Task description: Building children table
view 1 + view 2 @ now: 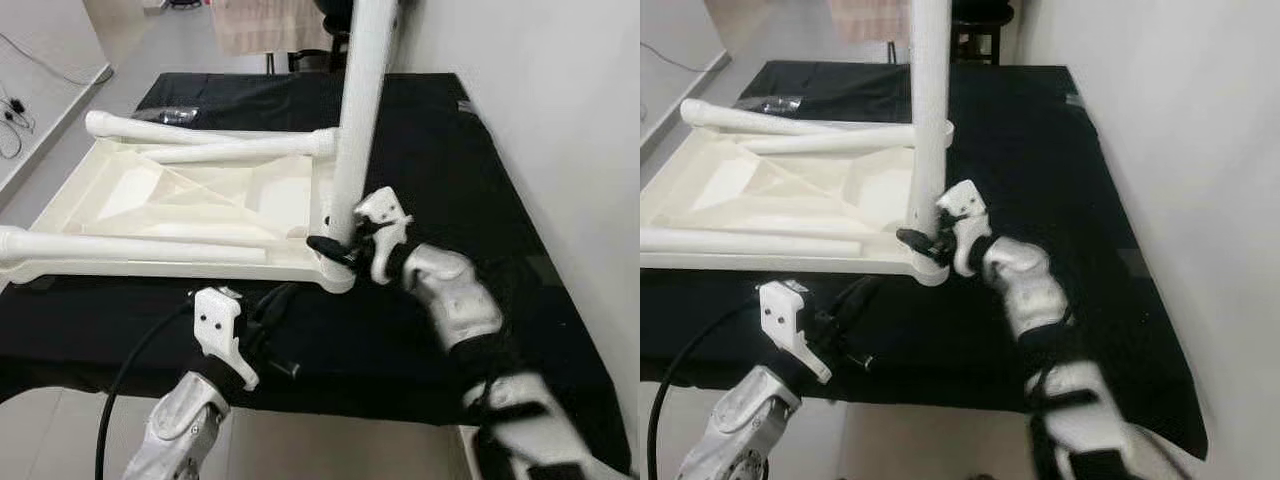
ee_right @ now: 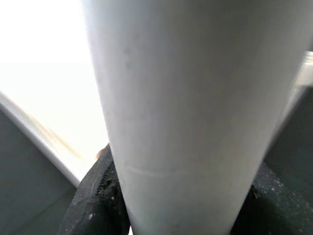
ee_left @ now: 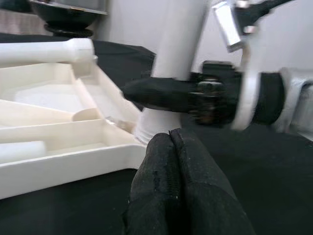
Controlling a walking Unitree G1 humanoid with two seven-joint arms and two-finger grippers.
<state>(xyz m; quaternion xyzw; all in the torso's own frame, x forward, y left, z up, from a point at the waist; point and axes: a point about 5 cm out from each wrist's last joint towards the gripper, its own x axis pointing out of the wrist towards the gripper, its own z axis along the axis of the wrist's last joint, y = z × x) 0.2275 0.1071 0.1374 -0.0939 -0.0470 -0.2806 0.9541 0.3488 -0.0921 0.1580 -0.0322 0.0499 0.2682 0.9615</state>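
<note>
The white children's table top (image 1: 120, 190) lies upside down on a black-covered table (image 1: 430, 150). One white leg (image 1: 358, 110) stands upright in its near right corner socket. My right gripper (image 1: 335, 248) is shut on this leg just above the socket; in the right wrist view the leg (image 2: 181, 98) stands between the black fingers (image 2: 98, 196). Three more legs lie flat across the underside: two at the back (image 1: 160, 128) (image 1: 250, 148) and one along the front (image 1: 120, 245). My left gripper (image 3: 170, 139) hovers near the front edge by that corner, shut on nothing.
A white wall (image 1: 560, 120) runs close along the right side of the table. A dark stool (image 1: 320, 50) and a beige cloth stand beyond the far edge. A clear plastic bag (image 1: 165, 115) lies at the back left. Cables (image 1: 10, 120) rest on a white surface at the left.
</note>
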